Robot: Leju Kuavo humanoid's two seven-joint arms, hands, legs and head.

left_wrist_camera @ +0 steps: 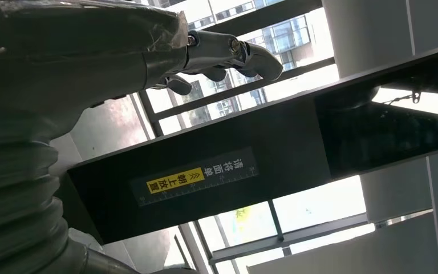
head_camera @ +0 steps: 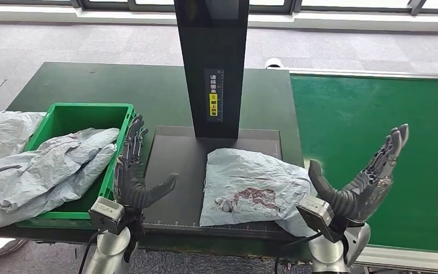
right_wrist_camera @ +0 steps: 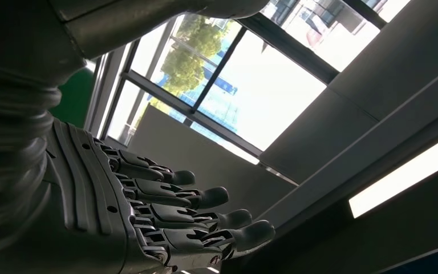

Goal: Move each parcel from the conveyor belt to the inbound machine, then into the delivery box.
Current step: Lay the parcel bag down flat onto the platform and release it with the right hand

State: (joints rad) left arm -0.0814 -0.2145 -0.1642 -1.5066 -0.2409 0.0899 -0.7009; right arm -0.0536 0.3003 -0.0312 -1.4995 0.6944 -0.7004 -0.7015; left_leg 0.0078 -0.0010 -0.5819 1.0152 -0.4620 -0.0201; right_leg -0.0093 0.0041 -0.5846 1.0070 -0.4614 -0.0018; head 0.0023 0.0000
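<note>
Head view: both my hands are raised, palms inward, fingers apart and holding nothing. My right hand [head_camera: 365,182] stands just off the right edge of the parcel [head_camera: 251,185], thumb pointing toward it, fingers [head_camera: 390,149] tilted up and away over the green belt [head_camera: 376,142]. My left hand [head_camera: 134,174] stands between the green box [head_camera: 74,117] and the black scanner plate [head_camera: 174,165], thumb reaching over the plate's left margin, fingers upright beside the box wall. Neither hand touches the parcel.

The parcel, a crumpled grey mailing bag with a reddish smear on its face, lies flat on the plate, below the black post [head_camera: 214,63] with the yellow label. Its near right corner hangs slightly past the plate edge by my right thumb.

Judgement: the belt-to-machine step looks done; next is plate to box. The bag is soft and will sag, so I should close in from both sides low, thumbs under the edges, and gather rather than pinch one corner. The left hand has farther to travel to reach it.

Beyond my left fingers the box already holds another grey bag [head_camera: 63,162], draped over its left rim; a further bag [head_camera: 0,131] lies outside it. Lift high enough to clear the box wall.
</note>
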